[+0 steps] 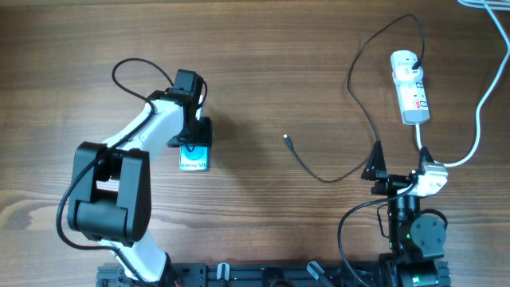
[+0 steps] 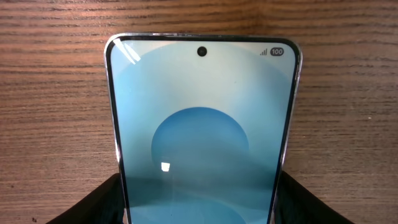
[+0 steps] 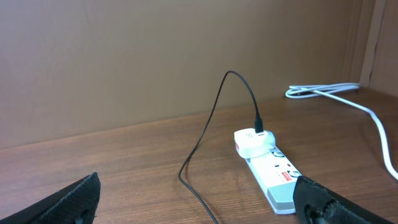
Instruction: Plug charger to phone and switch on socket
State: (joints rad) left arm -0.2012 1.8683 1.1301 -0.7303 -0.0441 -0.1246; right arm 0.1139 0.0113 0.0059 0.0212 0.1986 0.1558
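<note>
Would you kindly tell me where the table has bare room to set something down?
Bare wood lies between the phone and the charger tip, and along the far edge centre. It is crowded on the right: socket, white cord, right pincer.

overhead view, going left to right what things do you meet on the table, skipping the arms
phone → charger tip → socket
</note>
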